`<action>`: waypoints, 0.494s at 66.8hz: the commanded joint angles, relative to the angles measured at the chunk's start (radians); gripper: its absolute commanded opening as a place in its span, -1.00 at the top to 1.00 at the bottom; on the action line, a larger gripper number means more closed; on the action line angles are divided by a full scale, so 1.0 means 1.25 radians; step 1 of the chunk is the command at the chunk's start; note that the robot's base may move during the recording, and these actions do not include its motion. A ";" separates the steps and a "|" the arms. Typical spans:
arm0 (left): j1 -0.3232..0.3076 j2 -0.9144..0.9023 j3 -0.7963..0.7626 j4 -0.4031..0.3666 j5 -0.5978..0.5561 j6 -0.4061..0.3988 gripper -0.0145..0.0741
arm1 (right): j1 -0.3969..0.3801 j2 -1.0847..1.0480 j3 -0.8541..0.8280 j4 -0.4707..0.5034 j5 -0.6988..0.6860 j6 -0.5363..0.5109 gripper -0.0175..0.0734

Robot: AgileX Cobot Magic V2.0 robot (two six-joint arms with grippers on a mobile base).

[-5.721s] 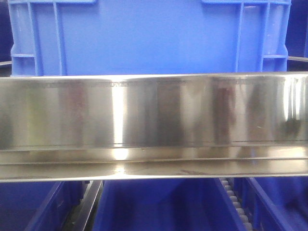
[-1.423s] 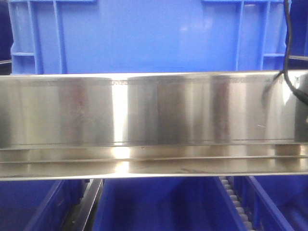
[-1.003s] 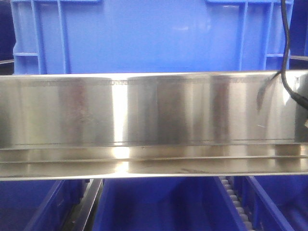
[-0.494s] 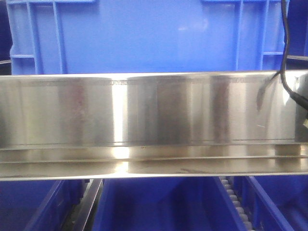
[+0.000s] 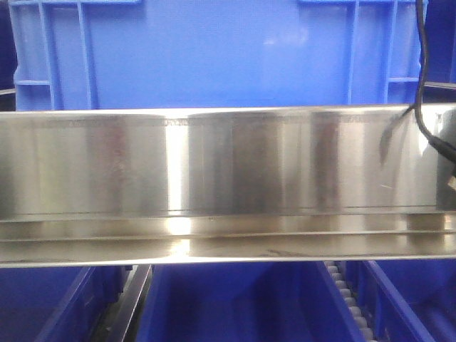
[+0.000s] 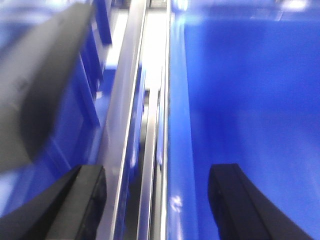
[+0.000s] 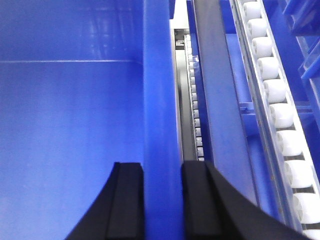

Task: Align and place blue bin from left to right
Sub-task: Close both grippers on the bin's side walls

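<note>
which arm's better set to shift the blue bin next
Right: the right tool straddles the blue bin wall, fingers against both faces. The left tool is wide open, closed on nothing.

1. The lower front of the blue bin [image 5: 221,57] is covered by a wide steel beam [image 5: 228,185].
2. A black cable [image 5: 422,78] is hung across the bin's right front corner.
3. Outside the bin's right wall, only a narrow slot is left before a metal rail [image 7: 215,100] and a roller track [image 7: 280,115]. One finger of the right gripper [image 7: 162,200], clamped on that wall, fills it.
4. Open room is seen inside the bin.
5. Along the bin's left wall a bright rail [image 6: 125,100] is set close. Both are straddled by the wide-spread left gripper [image 6: 157,200].
</note>
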 commanded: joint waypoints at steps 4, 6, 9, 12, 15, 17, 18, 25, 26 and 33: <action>-0.002 0.006 -0.007 -0.007 -0.001 -0.008 -0.11 | -0.001 -0.002 -0.002 -0.005 0.011 -0.001 0.76; -0.002 0.010 -0.007 -0.007 0.001 -0.008 -0.11 | -0.001 -0.002 -0.002 -0.005 0.011 -0.001 0.76; 0.000 0.014 -0.007 -0.007 0.001 -0.008 -0.11 | -0.001 -0.002 -0.002 -0.005 0.013 -0.001 0.76; 0.001 0.015 -0.007 -0.007 0.001 -0.008 -0.11 | -0.001 -0.002 -0.002 -0.005 0.014 -0.001 0.76; 0.001 0.017 -0.007 -0.007 0.001 -0.008 -0.11 | -0.001 -0.002 -0.002 -0.005 0.014 -0.001 0.76; 0.001 0.021 -0.007 -0.007 0.001 -0.008 -0.11 | -0.001 -0.002 -0.002 -0.005 0.016 -0.001 0.76; 0.001 0.021 -0.007 -0.007 0.001 -0.008 -0.11 | -0.001 -0.002 -0.002 -0.005 0.016 -0.001 0.76; 0.001 0.022 -0.007 -0.007 0.001 -0.008 -0.11 | -0.001 -0.002 -0.002 -0.005 0.016 -0.001 0.76; 0.001 0.022 -0.007 -0.007 0.001 -0.008 -0.11 | -0.001 -0.002 -0.002 -0.005 0.016 -0.001 0.76; 0.005 0.032 -0.007 -0.007 -0.003 -0.008 -0.11 | -0.001 -0.002 -0.002 -0.005 0.016 -0.001 0.76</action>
